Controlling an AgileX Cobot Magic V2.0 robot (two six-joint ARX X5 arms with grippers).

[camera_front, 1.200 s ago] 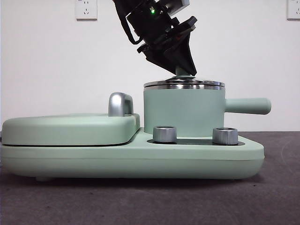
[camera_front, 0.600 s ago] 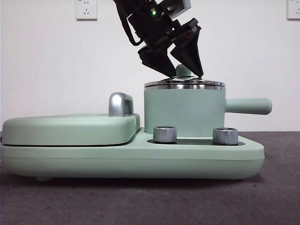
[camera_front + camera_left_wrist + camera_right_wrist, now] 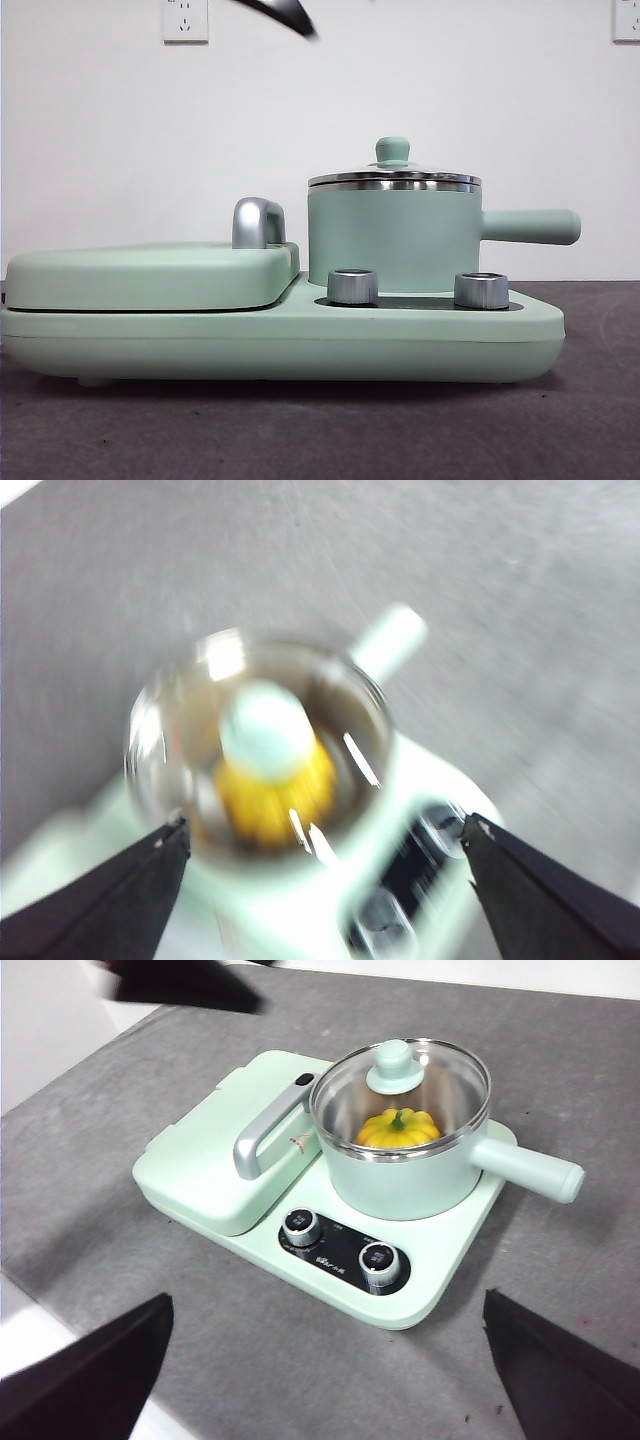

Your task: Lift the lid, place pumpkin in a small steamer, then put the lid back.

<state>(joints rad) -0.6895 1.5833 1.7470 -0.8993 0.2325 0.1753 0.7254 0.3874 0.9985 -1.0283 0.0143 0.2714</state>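
Lid (image 3: 400, 1078): seated on steamer (image 3: 405, 1185). Pumpkin (image 3: 398, 1128): seen inside through glass. Left gripper (image 3: 320, 880): fingers apart, nothing held, above lid. Right gripper (image 3: 325, 1360): fingers apart, waiting above desk (image 3: 560, 1360). Step judged: final, all placed. Next: clearance only.

One small steamer (image 3: 400, 1175), one lid (image 3: 400, 1085), one pumpkin (image 3: 397, 1128), one griddle cover (image 3: 215, 1150) with one steel handle (image 3: 262, 1138), two control knobs (image 3: 300, 1226), two wall sockets (image 3: 184, 18)
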